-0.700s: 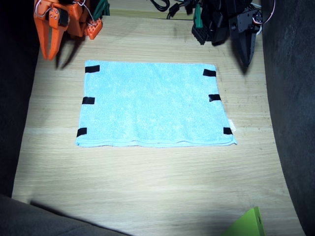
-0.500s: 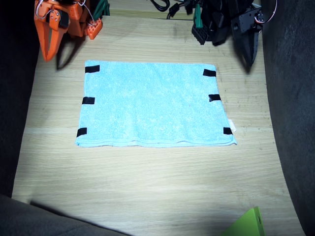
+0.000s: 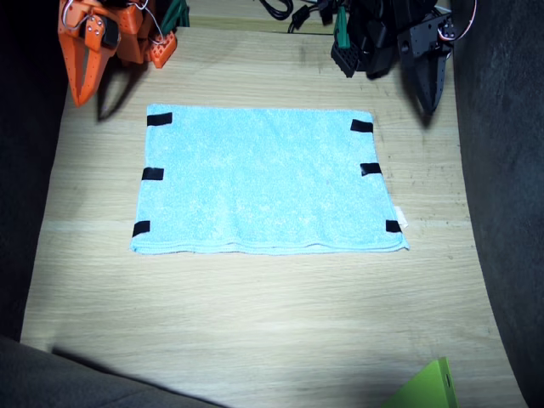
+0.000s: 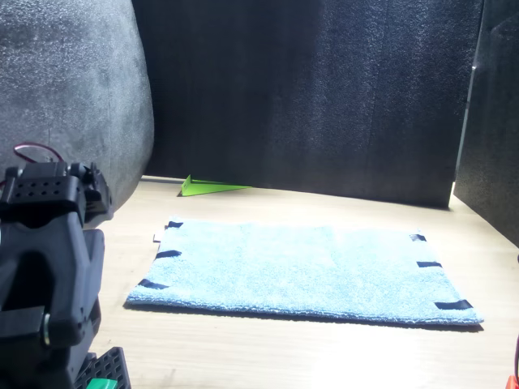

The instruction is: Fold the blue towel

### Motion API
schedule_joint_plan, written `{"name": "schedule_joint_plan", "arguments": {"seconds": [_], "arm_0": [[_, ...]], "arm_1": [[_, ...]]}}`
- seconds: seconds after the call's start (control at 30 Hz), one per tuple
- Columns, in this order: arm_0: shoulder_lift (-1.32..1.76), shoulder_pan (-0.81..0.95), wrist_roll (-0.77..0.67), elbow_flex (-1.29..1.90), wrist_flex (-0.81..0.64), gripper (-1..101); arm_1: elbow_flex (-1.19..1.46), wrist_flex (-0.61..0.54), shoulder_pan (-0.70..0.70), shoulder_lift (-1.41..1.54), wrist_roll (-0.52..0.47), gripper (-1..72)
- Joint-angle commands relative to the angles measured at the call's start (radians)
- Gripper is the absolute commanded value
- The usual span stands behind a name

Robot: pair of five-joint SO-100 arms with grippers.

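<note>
The blue towel (image 3: 266, 178) lies spread flat and unfolded on the middle of your wooden table (image 3: 255, 314), its long edges running across the fixed view. You can see three small black tape marks (image 3: 153, 174) down the short edge nearer the right arm and three more down the opposite short edge, with a small white tag (image 3: 401, 218) sticking out at the corner on the left arm's side. In the front view the towel (image 4: 304, 271) looks the same: flat, with only a slight ripple along its edge.

Your right arm, the orange one, sits off the towel's far corner; its gripper (image 3: 81, 81) points down at bare table, apart from the cloth, holding nothing, and you cannot tell from this angle whether its jaws are parted. Your left arm, the black one, sits off the other far corner; its gripper (image 3: 427, 89) also hangs tip-down clear of the towel and empty, and its jaw gap cannot be made out against the dark. In the front view only that arm's black body (image 4: 49, 275) fills the near corner.

A bright green wedge-shaped object (image 3: 425, 389) rests at the table's edge, well apart from the towel; no container is in view.
</note>
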Motion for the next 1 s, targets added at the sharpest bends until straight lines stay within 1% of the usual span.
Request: {"name": "schedule_joint_plan", "arguments": {"seconds": [0.0,0.03,0.07,0.17,0.2,0.33,0.43,0.5,0.57,0.63,0.7,0.77,0.97], "arm_0": [[0.008,0.003,0.026,-0.005,0.000,11],[0.008,-0.006,0.055,-0.006,0.005,14],[0.008,-0.017,0.075,-0.008,0.014,15],[0.006,-0.032,0.117,-0.018,0.029,17],[-0.008,-0.034,0.127,-0.029,0.031,17],[-0.098,-0.058,0.143,-0.098,-0.005,17],[-0.261,-0.103,0.115,-0.199,-0.043,17],[-0.411,-0.130,0.100,-0.284,-0.066,17],[-0.548,-0.158,0.095,-0.377,-0.075,18],[-0.747,-0.189,0.097,-0.511,-0.048,18],[-0.977,-0.213,0.097,-0.676,0.018,18],[-1.137,-0.224,0.087,-0.805,0.074,18],[-1.358,-0.259,0.074,-0.946,0.132,20]], "arm_1": [[-0.008,0.000,0.038,0.008,-0.121,11.9],[-0.011,0.005,0.049,0.008,-0.209,13.4],[-0.021,0.012,0.049,0.008,-0.247,14.6],[-0.035,0.008,0.023,0.008,-0.278,15.8],[-0.038,-0.003,0.015,0.008,-0.291,17.5],[-0.132,-0.003,0.026,-0.043,-0.367,20.7],[-0.344,-0.009,0.037,-0.356,-0.357,22.4],[-0.532,0.031,0.051,-0.618,-0.365,22.4],[-0.678,0.063,0.064,-0.776,-0.360,21.0],[-0.798,0.097,0.106,-0.884,-0.339,21.8],[-0.963,0.183,0.161,-1.077,-0.304,21.8],[-1.112,0.245,0.196,-1.284,-0.276,21.3],[-1.157,0.170,0.259,-1.555,-0.258,22.6]]}}
